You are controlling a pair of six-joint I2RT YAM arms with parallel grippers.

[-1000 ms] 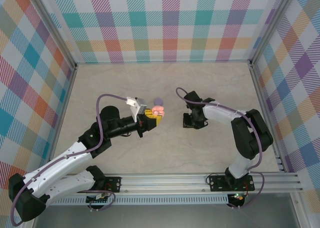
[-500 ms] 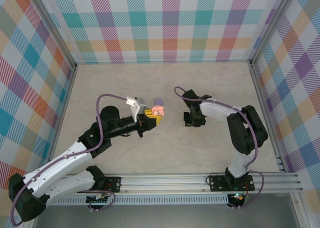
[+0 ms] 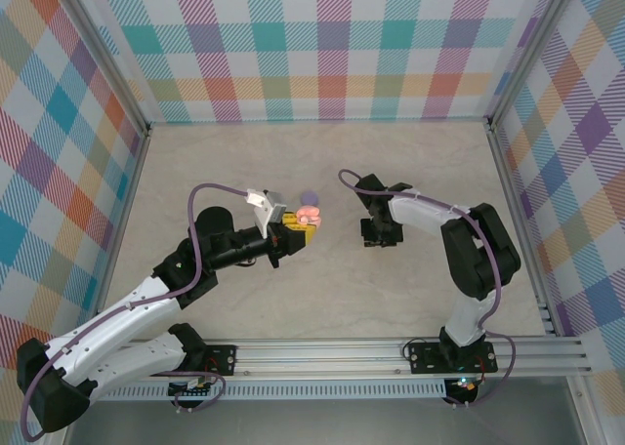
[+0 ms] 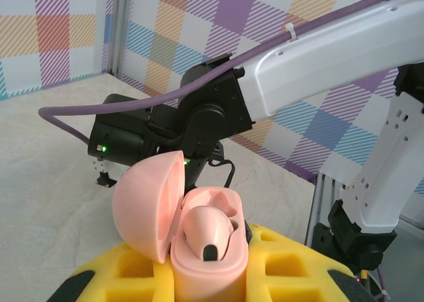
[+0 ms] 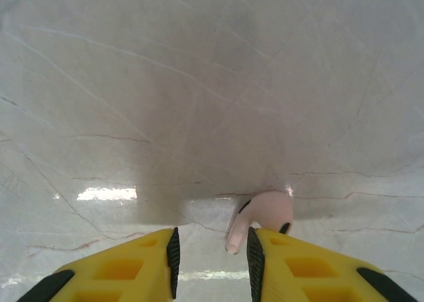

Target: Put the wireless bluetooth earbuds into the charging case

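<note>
Camera above: left gripper point(image 3: 296, 230) holds a pink case point(image 3: 309, 216) over the table point(image 3: 244, 152), and a purple case point(image 3: 310, 195) sits just behind it. The right gripper point(image 3: 379, 236) points down at the table.

Left wrist view: yellow fingers point(image 4: 291, 262) are clamped on the open pink case point(image 4: 209, 249), with one pink earbud point(image 4: 204, 228) seated inside.

Right wrist view: the right gripper point(image 5: 212, 249) has its jaws narrowly apart. A second pink earbud point(image 5: 264, 212) lies on the table point(image 5: 199, 83) and touches one finger only.

Walls point(image 3: 312, 45) are pastel plaid: teal, orange, purple and pink stripes on white. The table point(image 3: 322, 289) is beige with fine marble veins. Case point(image 4: 199, 255) and bud point(image 4: 205, 229) are pale pink, and so is the second bud point(image 5: 262, 216). Fingers point(image 5: 119, 272) are yellow with black pads point(image 5: 173, 255). The cable point(image 4: 132, 103) is purple, and the arms point(image 3: 127, 318) are white and black.
</note>
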